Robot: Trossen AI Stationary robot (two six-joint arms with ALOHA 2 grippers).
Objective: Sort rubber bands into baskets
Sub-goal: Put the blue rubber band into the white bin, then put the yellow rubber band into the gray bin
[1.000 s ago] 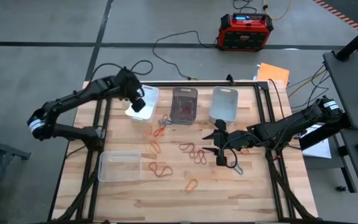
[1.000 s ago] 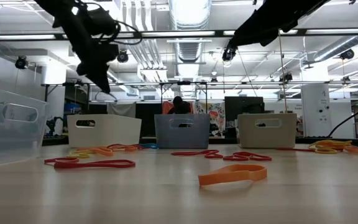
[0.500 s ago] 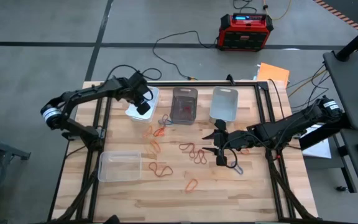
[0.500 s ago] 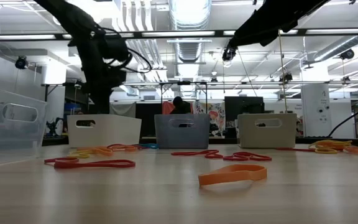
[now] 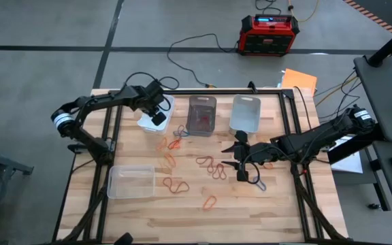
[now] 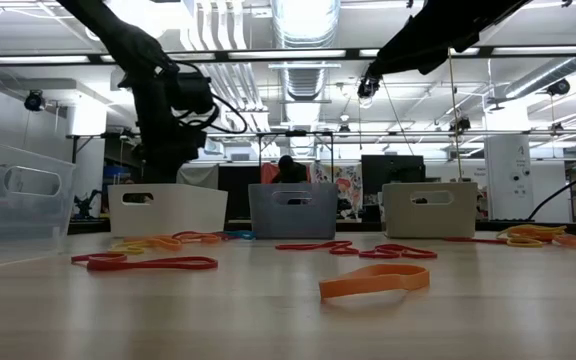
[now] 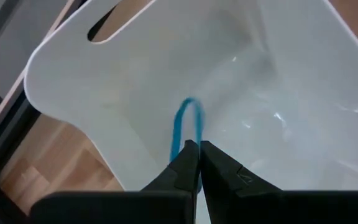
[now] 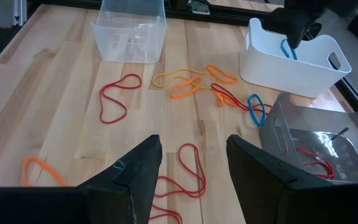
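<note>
My left gripper (image 7: pixel 199 149) is shut on a blue rubber band (image 7: pixel 187 118) inside the white basket (image 7: pixel 291 74). The gripper also shows at the table's far left in the high view (image 5: pixel 158 117) and in the right wrist view (image 8: pixel 293 32). My right gripper (image 8: pixel 194 158) is open and empty above the table's right middle (image 5: pixel 239 160). Red (image 8: pixel 112 98), orange (image 8: pixel 182 89) and blue (image 8: pixel 255 104) rubber bands lie flat on the wooden table. The smoky dark basket (image 5: pixel 201 114) holds red bands (image 8: pixel 312 163). My left gripper pinches the blue rubber band near one end of its loop (image 7: pixel 179 140) between its two fingertips. The fingers point down into the white basket from above. The rest of the loop reaches out past the fingertips inside the basket; whether it touches the basket's floor I cannot tell.
A pale basket (image 5: pixel 245 112) stands at the far right of the row and a clear basket (image 5: pixel 131 181) at the near left. Loose bands spread over the table's middle (image 5: pixel 211 167). A red-and-black box (image 5: pixel 269 34) stands on the floor beyond the table.
My left gripper has gone down from above the white basket into it, carrying the blue rubber band and staying shut. My right gripper has kept still.
</note>
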